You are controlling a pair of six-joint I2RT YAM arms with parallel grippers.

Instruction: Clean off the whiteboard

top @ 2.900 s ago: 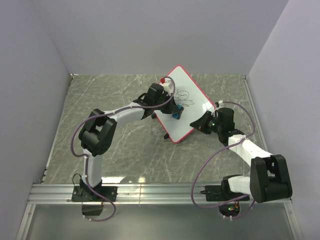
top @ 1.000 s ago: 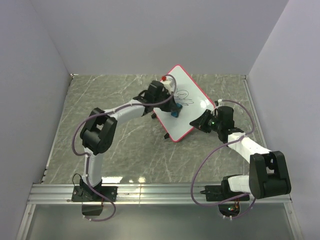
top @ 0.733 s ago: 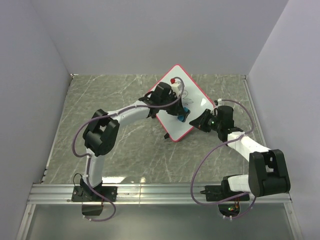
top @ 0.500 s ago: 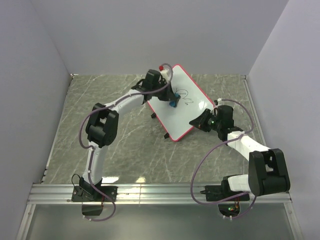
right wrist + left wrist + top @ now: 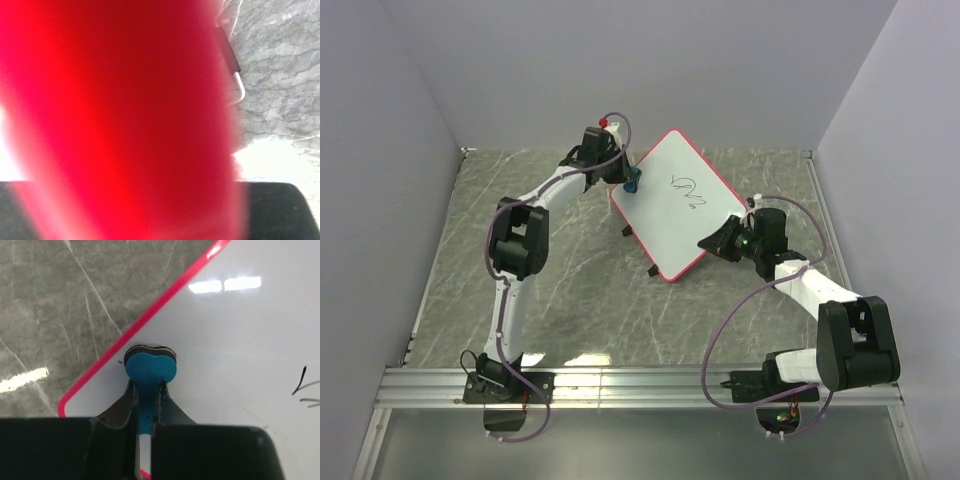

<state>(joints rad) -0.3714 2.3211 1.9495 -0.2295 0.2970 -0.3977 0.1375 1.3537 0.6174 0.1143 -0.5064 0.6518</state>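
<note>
The whiteboard (image 5: 670, 225), white with a thin pink-red frame, stands tilted at the middle of the table. Black marker strokes (image 5: 685, 193) remain near its centre. My left gripper (image 5: 628, 181) is shut on the small blue eraser (image 5: 150, 369), which rests on the board just inside its left frame edge (image 5: 150, 315). A stroke end (image 5: 300, 382) shows at the right of the left wrist view. My right gripper (image 5: 713, 243) clamps the board's right edge. A red blur of the frame (image 5: 115, 120) fills the right wrist view and hides the jaws.
Grey marbled tabletop (image 5: 550, 290) surrounds the board, with pale walls on three sides. A black foot with a wire leg (image 5: 227, 57) shows beside the frame. An aluminium rail (image 5: 640, 380) carries both arm bases at the near edge.
My left gripper swept the eraser from the middle of the board up and left to its left edge. Part of the scribble is gone. The right arm held still.
</note>
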